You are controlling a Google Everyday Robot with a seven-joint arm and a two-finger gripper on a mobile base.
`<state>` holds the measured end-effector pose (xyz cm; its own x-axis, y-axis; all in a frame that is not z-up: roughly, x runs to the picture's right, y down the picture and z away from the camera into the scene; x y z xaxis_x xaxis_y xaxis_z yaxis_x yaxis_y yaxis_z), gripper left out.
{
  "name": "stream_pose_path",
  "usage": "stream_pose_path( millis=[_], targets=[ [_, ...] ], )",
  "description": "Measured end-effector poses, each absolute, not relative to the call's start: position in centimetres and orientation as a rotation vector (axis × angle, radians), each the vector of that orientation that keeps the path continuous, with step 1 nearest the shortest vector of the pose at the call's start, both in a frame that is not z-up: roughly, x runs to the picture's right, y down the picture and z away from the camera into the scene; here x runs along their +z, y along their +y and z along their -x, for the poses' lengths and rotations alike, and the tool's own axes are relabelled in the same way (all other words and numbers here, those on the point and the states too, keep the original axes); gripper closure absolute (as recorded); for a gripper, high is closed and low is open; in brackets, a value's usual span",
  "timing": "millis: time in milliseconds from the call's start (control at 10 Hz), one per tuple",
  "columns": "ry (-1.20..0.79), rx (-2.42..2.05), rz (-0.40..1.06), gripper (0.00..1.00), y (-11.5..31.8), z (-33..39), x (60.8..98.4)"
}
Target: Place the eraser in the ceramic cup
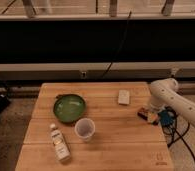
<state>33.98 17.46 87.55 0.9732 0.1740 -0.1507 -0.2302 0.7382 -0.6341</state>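
Wooden table [116, 147] beneath dark windows. At its right edge as seen, gripper [151, 117] low beside eraser [142, 114], dark block just on the cup side, touching or nearly so; grip state impossible to tell. Cup [84, 129] well apart, toward table's middle, beside bowl [69, 107].

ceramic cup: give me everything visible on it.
The ceramic cup is small, pale greyish-white and round, with a wide rim, tapered sides and no handle. It stands upright, mouth up, nothing visible inside, on the wooden table, just in front of the green bowl and right of the white bottle. Nothing holds it: the gripper is at the table's right edge, by the eraser.
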Motion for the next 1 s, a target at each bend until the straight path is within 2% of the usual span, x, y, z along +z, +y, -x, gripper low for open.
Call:
stream_pose_path(
  millis=[100,200,700,1000],
  targets=[
    [0.072,0.220,0.709,0.99,17.3,-34.1,87.5],
    [0.062,0.217,0.712,1.00,17.0,-34.0,87.3],
    [-0.070,0.103,0.724,1.00,13.7,-29.9,85.9],
    [-0.170,-0.013,0.709,1.00,11.1,-26.3,83.8]
  ],
)
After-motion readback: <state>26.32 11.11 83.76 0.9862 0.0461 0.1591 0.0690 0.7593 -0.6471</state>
